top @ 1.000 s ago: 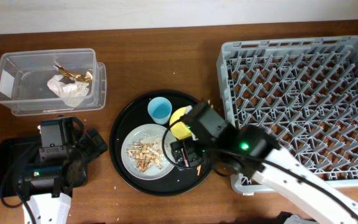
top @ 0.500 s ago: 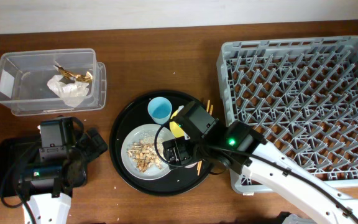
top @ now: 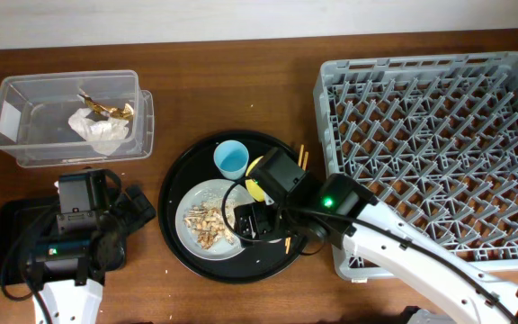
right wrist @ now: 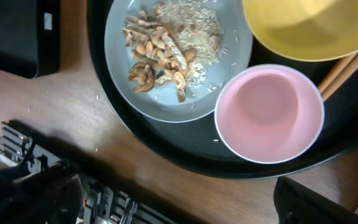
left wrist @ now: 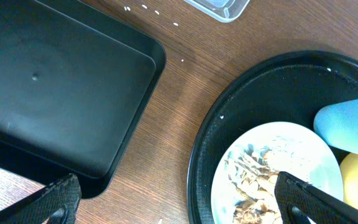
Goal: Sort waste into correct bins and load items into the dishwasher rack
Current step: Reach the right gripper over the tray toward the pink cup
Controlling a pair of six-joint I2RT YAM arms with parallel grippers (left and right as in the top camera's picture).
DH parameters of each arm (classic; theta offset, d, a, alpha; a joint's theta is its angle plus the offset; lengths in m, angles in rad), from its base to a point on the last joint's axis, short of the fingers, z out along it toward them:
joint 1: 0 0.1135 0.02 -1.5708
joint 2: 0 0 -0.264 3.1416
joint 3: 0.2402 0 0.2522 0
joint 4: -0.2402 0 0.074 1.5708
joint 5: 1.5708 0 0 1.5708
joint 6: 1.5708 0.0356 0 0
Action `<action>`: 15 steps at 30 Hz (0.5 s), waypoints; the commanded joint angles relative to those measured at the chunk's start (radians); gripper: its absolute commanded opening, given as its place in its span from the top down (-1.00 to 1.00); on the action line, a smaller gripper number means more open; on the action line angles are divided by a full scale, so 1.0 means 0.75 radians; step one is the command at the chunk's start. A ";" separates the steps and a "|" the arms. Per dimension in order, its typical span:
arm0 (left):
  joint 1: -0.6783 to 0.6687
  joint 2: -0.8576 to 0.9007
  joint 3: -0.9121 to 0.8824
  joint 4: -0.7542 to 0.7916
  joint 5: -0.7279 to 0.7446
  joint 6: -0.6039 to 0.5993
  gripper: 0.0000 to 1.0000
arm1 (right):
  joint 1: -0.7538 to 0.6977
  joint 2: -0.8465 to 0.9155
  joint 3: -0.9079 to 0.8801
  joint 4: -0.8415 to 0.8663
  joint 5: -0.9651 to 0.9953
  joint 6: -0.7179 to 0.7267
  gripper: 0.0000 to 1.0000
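The grey plate (top: 196, 193) with beige food scraps (top: 207, 223) lies on the round black tray (top: 174, 207), beside the blue cup (top: 231, 159) and the half-hidden yellow bowl (top: 257, 174). Chopstick ends (top: 300, 155) poke out past my right arm. My right gripper (right wrist: 179, 205) hangs open over the round tray, with the pink cup (right wrist: 269, 112), plate (right wrist: 166, 102), scraps (right wrist: 160, 50), bowl (right wrist: 316, 28) and chopsticks (right wrist: 344, 68) ahead of it. My left gripper (left wrist: 179, 205) is open over bare wood between the shallow black tray (left wrist: 55, 81) and the plate (left wrist: 303, 149). The clear box (top: 25, 99) holds the crumpled wrapper (top: 97, 130).
The grey dishwasher rack (top: 434, 153) fills the right side with nothing in it. The shallow black tray (top: 12, 243) sits at the front left under my left arm. Crumbs dot the wood near the clear box.
My right arm has shifted a little left and toward the front over the round tray. The left arm and all the objects have stayed put.
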 commanded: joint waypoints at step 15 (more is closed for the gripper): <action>0.007 -0.009 0.020 -0.002 -0.006 -0.012 -0.98 | 0.204 0.319 0.027 0.110 0.436 0.105 -0.33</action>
